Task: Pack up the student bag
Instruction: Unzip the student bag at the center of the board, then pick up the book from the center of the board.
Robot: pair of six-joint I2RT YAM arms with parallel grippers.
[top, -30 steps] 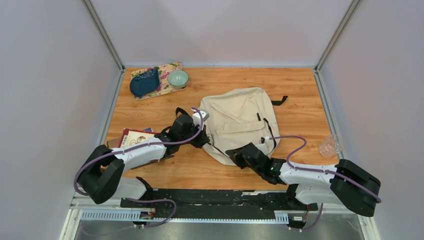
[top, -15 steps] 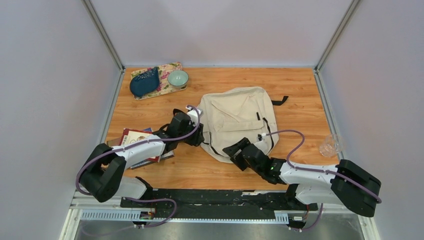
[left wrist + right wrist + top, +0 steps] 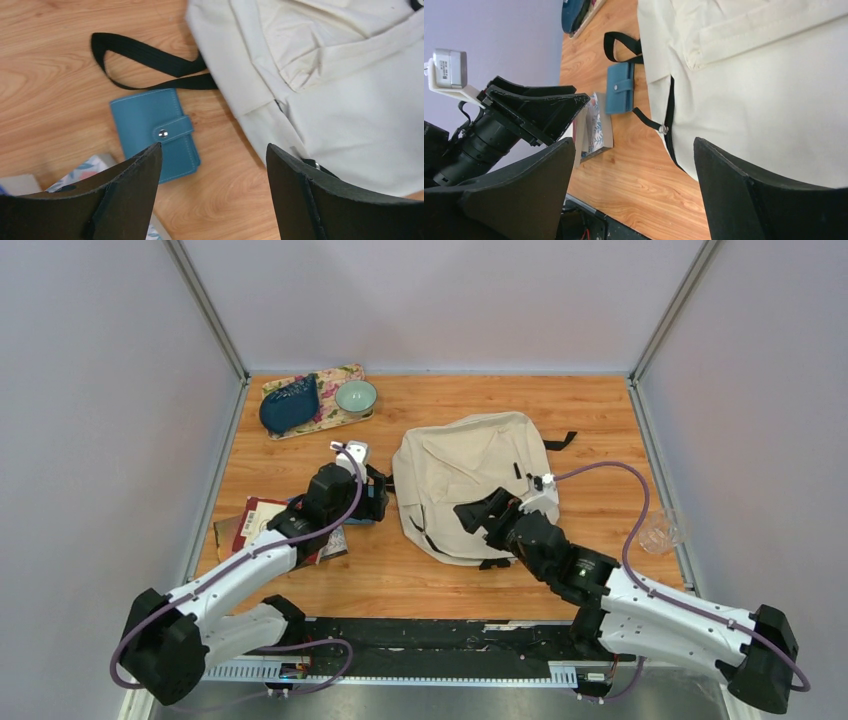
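Observation:
The student bag [image 3: 472, 480], cream fabric with black straps, lies flat in the middle of the table. It fills the upper right of the left wrist view [image 3: 350, 85] and of the right wrist view [image 3: 764, 85]. My left gripper [image 3: 378, 496] hovers open just left of the bag, with nothing in its grip [image 3: 214, 146]. A blue snap wallet [image 3: 155, 135] lies beneath it beside a black strap loop [image 3: 145, 55]. My right gripper [image 3: 480, 513] is open above the middle of the bag, holding nothing [image 3: 634, 142].
A stack of books [image 3: 270, 530] lies left of the wallet. At the back left, a floral mat [image 3: 335, 412] carries a dark blue pouch [image 3: 290, 405] and a pale green bowl [image 3: 356, 396]. A clear glass [image 3: 660, 530] stands at the right edge.
Both grippers went from shut to open and came off the bag's edges. The left arm drew back to the left, and the right arm lifted and moved over the middle of the bag.

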